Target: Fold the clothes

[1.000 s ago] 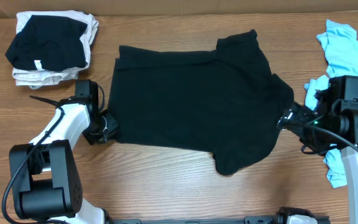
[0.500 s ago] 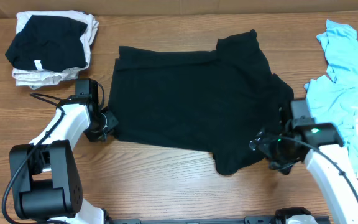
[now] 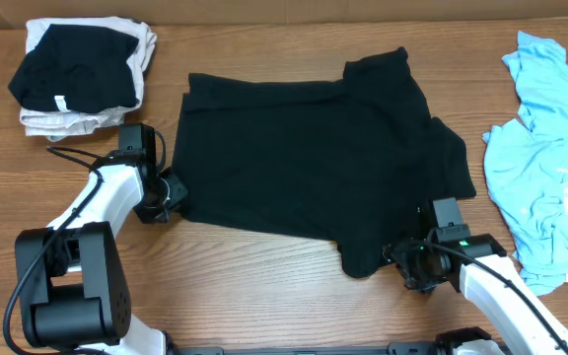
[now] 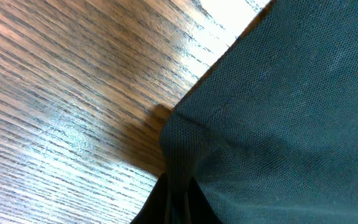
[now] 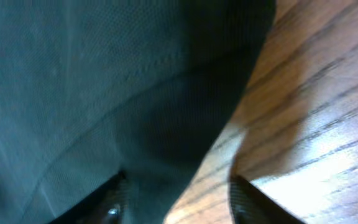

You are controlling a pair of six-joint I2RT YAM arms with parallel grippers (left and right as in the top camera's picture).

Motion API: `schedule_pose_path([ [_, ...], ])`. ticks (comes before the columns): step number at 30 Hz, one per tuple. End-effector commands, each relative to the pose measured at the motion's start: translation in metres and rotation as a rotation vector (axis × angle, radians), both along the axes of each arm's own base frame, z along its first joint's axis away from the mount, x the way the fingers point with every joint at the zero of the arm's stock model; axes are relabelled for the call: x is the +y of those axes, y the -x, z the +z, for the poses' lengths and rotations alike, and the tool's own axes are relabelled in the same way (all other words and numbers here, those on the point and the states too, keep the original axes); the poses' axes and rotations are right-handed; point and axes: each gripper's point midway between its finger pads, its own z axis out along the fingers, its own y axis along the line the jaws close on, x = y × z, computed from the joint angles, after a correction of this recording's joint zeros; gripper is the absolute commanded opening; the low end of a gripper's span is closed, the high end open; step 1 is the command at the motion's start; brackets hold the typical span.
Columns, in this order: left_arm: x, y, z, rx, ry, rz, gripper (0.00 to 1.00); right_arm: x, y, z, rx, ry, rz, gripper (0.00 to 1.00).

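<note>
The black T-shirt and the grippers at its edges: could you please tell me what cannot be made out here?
Black T-shirt: how many layers it lies in; overhead, the dark fabric swallows the folds.
Left gripper: all but its fingertips; left wrist view, cut off by the bottom edge.
Right gripper: whether fabric lies between its open fingers; right wrist view, blurred and dark.
Light-blue shirt: its right side; overhead, cut off by the frame edge.

No legible txt. White tag (image 3: 59, 103) on stacked black garment (image 3: 72, 64): too small to read.
</note>
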Motion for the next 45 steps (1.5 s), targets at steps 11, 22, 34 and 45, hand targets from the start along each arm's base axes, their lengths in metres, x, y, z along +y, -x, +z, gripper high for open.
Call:
schedule_pose_path([
  [11, 0.025, 0.004, 0.002, 0.007, -0.081, 0.029, 0.04, -0.009, -0.015, -0.013, -0.028, 0.068, -0.028, 0.05],
  [22, 0.06, -0.003, 0.036, 0.045, -0.211, -0.058, 0.04, -0.012, -0.013, 0.04, 0.016, 0.108, 0.067, 0.04],
  [34, 0.049, -0.024, 0.041, -0.037, -0.182, -0.088, 0.04, -0.004, -0.086, 0.081, -0.123, 0.141, 0.179, 0.04],
  [45, 0.035, -0.046, 0.045, -0.122, -0.185, -0.124, 0.04, -0.002, -0.144, 0.027, -0.107, 0.123, 0.158, 0.58],
])
